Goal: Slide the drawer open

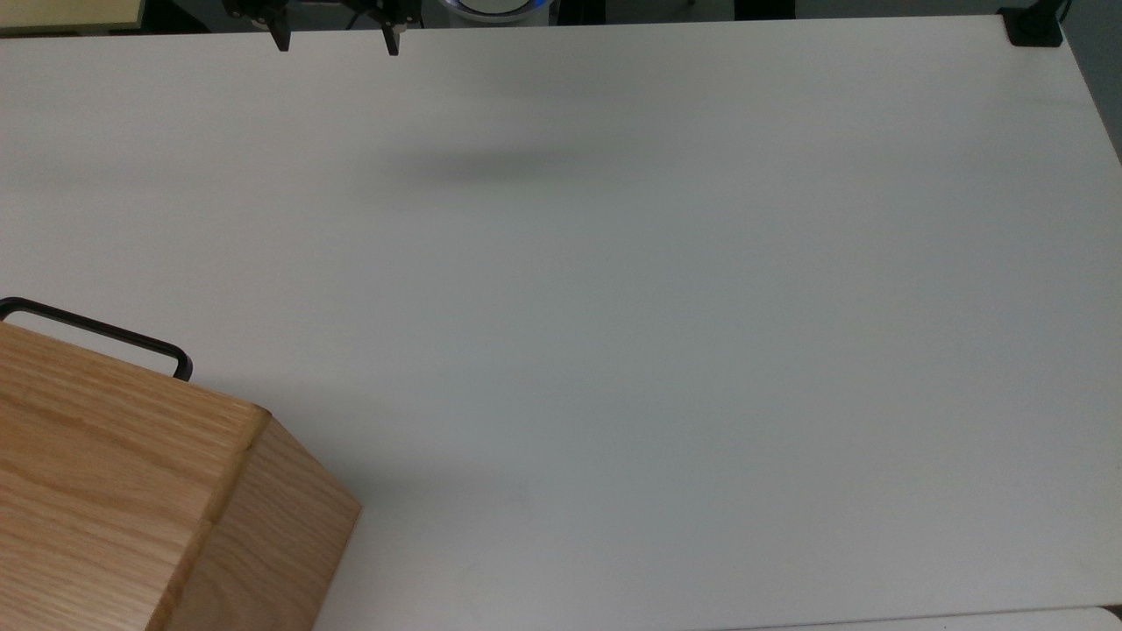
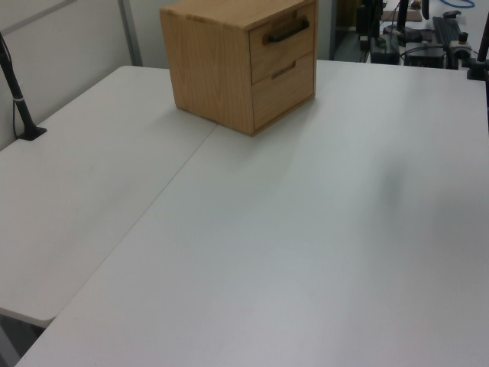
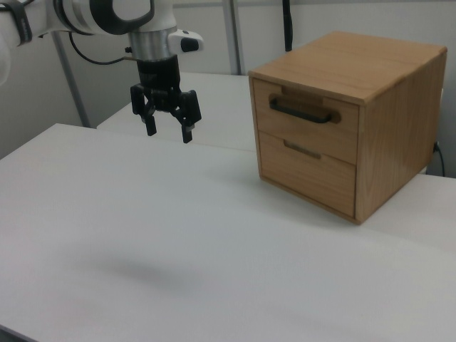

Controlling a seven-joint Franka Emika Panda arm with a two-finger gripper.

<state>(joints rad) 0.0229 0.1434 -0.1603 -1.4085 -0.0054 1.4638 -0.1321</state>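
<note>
My claw (image 3: 169,130) hangs open; the drawer (image 3: 303,118) looks stiff, so I'd hook its rigid black bar handle (image 3: 299,112).

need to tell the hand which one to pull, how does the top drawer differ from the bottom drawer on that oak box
The top drawer carries a black bar handle standing out from its front; the bottom drawer has a cut-out finger slot in its top edge instead. The top drawer sits directly under the cabinet lid, the bottom drawer near the table. Both look shut, with light oak fronts.
</note>
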